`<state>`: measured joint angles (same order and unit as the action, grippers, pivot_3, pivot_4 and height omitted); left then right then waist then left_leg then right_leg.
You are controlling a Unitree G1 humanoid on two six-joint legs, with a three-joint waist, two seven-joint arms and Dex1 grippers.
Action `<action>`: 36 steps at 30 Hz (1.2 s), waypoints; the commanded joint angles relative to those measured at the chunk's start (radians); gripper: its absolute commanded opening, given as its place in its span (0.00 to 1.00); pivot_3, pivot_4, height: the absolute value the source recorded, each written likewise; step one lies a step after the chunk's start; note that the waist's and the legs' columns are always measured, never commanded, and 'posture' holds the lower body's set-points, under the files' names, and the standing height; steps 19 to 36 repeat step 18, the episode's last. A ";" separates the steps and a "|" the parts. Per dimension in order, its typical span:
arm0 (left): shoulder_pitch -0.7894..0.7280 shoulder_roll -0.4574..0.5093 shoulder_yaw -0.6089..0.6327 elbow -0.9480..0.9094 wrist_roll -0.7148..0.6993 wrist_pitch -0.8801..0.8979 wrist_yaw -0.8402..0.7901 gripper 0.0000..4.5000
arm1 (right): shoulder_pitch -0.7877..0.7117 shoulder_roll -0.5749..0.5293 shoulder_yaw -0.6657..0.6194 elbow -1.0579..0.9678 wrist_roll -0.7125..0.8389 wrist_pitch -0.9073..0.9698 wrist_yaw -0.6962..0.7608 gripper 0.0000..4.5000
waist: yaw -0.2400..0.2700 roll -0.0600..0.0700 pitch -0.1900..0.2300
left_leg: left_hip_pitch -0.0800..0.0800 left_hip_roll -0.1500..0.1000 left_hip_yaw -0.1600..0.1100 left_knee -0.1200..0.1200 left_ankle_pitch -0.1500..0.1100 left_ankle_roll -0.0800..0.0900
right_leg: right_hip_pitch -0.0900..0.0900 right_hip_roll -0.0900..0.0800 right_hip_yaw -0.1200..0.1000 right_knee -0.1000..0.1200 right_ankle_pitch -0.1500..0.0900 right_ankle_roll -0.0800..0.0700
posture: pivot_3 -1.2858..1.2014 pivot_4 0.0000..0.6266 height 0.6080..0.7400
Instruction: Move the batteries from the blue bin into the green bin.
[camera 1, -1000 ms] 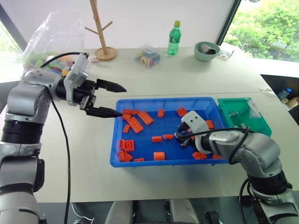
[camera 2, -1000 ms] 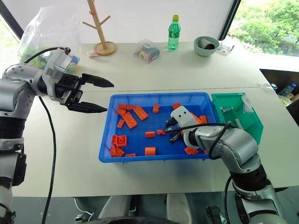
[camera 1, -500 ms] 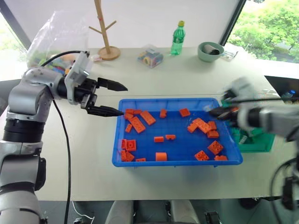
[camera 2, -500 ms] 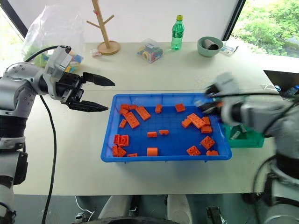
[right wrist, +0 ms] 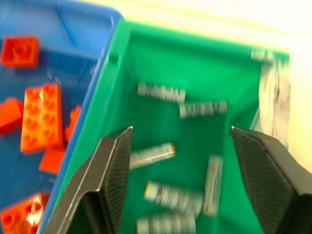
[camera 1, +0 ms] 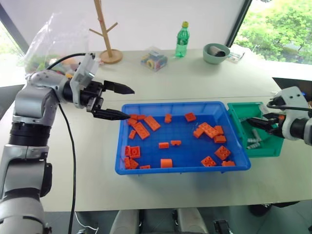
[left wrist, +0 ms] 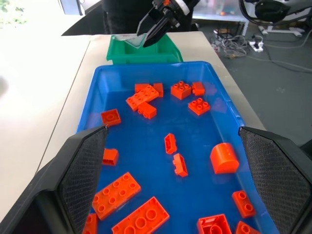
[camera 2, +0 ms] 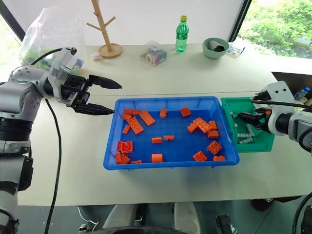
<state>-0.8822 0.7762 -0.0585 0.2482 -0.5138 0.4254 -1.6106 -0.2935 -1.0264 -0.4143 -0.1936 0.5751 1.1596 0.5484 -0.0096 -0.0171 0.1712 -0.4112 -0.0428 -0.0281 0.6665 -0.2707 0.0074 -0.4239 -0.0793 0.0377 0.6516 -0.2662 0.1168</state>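
Observation:
The blue bin point(camera 1: 175, 104) sits mid-table and holds several orange bricks point(camera 1: 142, 129). At its right end stands the green bin point(camera 1: 239, 111), with several silver batteries point(right wrist: 161, 91) lying loose on its floor point(camera 2: 245, 135). My right gripper point(camera 1: 253, 122) hangs just above the green bin, open, with nothing between its fingers point(right wrist: 114, 170). Beyond the blue bin's left end, my left gripper point(camera 1: 129, 103) is held level above the table. It points across the bin and is open and empty point(left wrist: 171, 129).
Along the table's far side are a wooden peg stand point(camera 1: 105, 34), a clear box of small parts point(camera 1: 153, 59), a green bottle point(camera 1: 182, 39) and a grey-green bowl point(camera 1: 216, 52). A plastic bag point(camera 1: 53, 41) lies at the back left. The table's right edge runs just past the green bin.
My right gripper left the blue bin, where it was shut low among the bricks. It swung right and up to the green bin and opened. The left arm stayed put.

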 commanded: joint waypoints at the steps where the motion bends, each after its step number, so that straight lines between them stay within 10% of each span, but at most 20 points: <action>1: -0.011 0.019 0.022 -0.005 -0.002 -0.006 -0.004 1.00 | 0.061 -0.056 -0.171 0.030 0.019 -0.157 0.185 0.66 | 0.004 0.000 0.000 | 0.000 0.000 0.000 0.000 0.000 0.000 | 0.000 0.000 0.000 0.000 0.000 0.000 | 0.52 0.24 0.90; 11: 0.002 0.074 0.028 0.068 0.017 -0.030 -0.004 1.00 | 0.447 -0.134 -0.432 0.049 -0.006 -0.527 0.812 0.66 | -0.008 0.000 0.000 | 0.004 0.001 0.000 0.000 -0.001 0.001 | 0.006 0.002 0.000 -0.002 0.000 0.000 | 0.52 0.24 0.90; 36: 0.000 0.070 0.029 0.091 0.031 -0.051 -0.004 1.00 | 0.425 -0.125 -0.359 0.070 -0.041 -0.669 0.831 0.66 | -0.005 0.000 0.000 | 0.014 0.001 0.000 0.000 -0.001 0.001 | 0.016 0.000 0.000 -0.004 0.000 0.001 | 0.52 0.24 0.90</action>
